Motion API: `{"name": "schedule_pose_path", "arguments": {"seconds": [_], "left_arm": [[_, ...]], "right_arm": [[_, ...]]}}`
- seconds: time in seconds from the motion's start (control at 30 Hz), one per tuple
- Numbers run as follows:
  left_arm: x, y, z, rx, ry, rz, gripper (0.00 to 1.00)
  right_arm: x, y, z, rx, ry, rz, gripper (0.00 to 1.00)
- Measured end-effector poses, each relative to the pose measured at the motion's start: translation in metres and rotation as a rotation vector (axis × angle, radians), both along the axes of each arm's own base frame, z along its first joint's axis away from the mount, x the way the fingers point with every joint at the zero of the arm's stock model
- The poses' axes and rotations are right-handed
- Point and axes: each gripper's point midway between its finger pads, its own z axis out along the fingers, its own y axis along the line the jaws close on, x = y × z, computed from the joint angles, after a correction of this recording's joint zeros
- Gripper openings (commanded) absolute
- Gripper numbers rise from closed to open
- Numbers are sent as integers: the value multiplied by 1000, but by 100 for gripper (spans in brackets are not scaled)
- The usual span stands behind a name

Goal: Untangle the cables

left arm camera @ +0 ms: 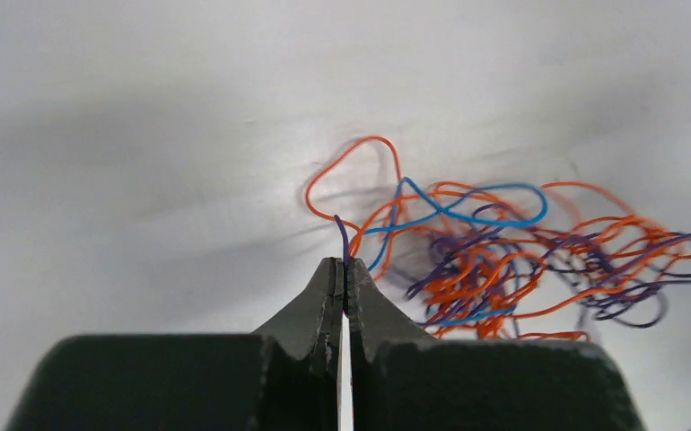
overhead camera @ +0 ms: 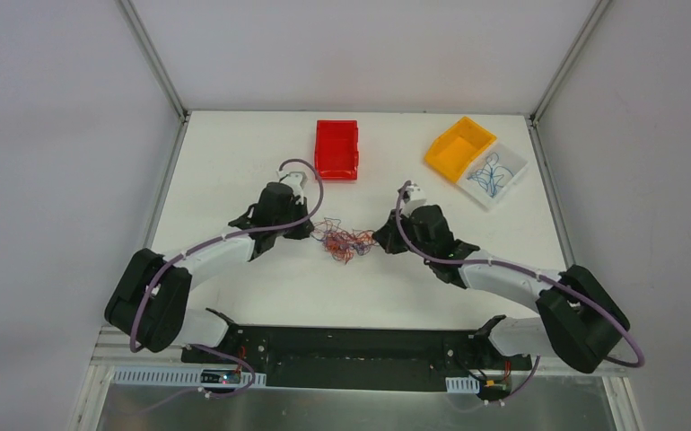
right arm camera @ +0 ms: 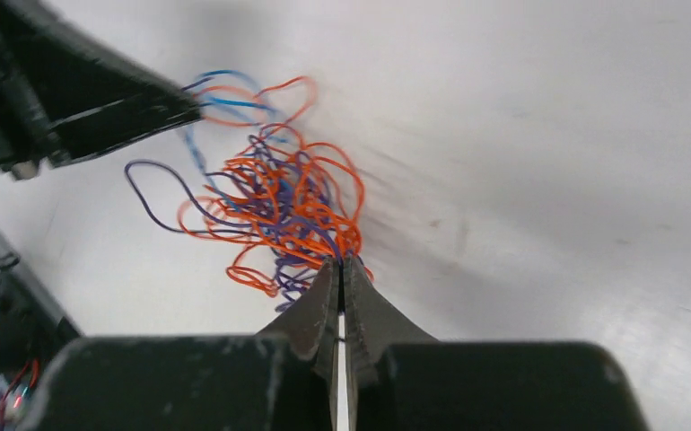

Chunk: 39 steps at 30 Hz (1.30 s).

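Note:
A tangle of thin orange, blue and purple cables [overhead camera: 344, 241] lies on the white table between my two arms. My left gripper [overhead camera: 310, 227] sits at the tangle's left edge. In the left wrist view it [left arm camera: 345, 266] is shut on a purple cable [left arm camera: 343, 235] whose short loose end sticks up from the fingertips. My right gripper [overhead camera: 376, 241] touches the tangle's right edge. In the right wrist view it [right arm camera: 340, 262] is shut at the foot of the cables [right arm camera: 275, 202]; a dark strand seems pinched between the tips.
A red bin [overhead camera: 336, 148] stands at the back centre. An orange bin [overhead camera: 459, 147] and a white tray [overhead camera: 508, 164] holding blue wires [overhead camera: 488, 177] sit at the back right. The left arm's gripper [right arm camera: 100, 103] shows at the top left of the right wrist view.

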Motion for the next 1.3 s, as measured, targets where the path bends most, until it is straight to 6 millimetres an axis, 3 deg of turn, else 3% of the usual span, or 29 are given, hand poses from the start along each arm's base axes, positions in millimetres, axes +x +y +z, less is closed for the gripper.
{"name": "schedule_pose_path", "arguments": {"seconds": [0.13, 0.3, 0.4, 0.47, 0.6, 0.8, 0.87, 0.97, 1.03, 1.1, 1.3], "left_arm": [[9, 33, 10, 85, -57, 171, 0], [12, 89, 37, 157, -175, 466, 0], [8, 121, 43, 206, -207, 621, 0], [4, 139, 43, 245, -221, 713, 0], [-2, 154, 38, 295, -215, 777, 0], [-4, 159, 27, 349, -179, 799, 4], [-4, 156, 26, 352, -165, 780, 21], [-2, 141, 24, 330, -150, 679, 68], [2, 125, 25, 282, -158, 594, 86], [3, 109, 25, 223, -175, 515, 91], [1, 66, 12, 141, -133, 276, 94]], "right_arm": [[26, -44, 6, -31, -74, -258, 0], [57, -119, 4, -96, -91, -684, 0], [62, -156, -3, -135, -73, -874, 0], [62, -173, -6, -149, -69, -965, 0], [61, -184, -7, -148, -62, -1034, 0], [60, -193, -3, -155, -68, -1095, 0], [60, -195, 0, -149, -71, -1099, 0], [61, -191, 7, -118, -80, -1078, 0], [63, -186, 8, -105, -79, -1047, 0], [65, -178, 8, -97, -76, -1005, 0], [66, -164, -3, -128, -44, -922, 0]]}}
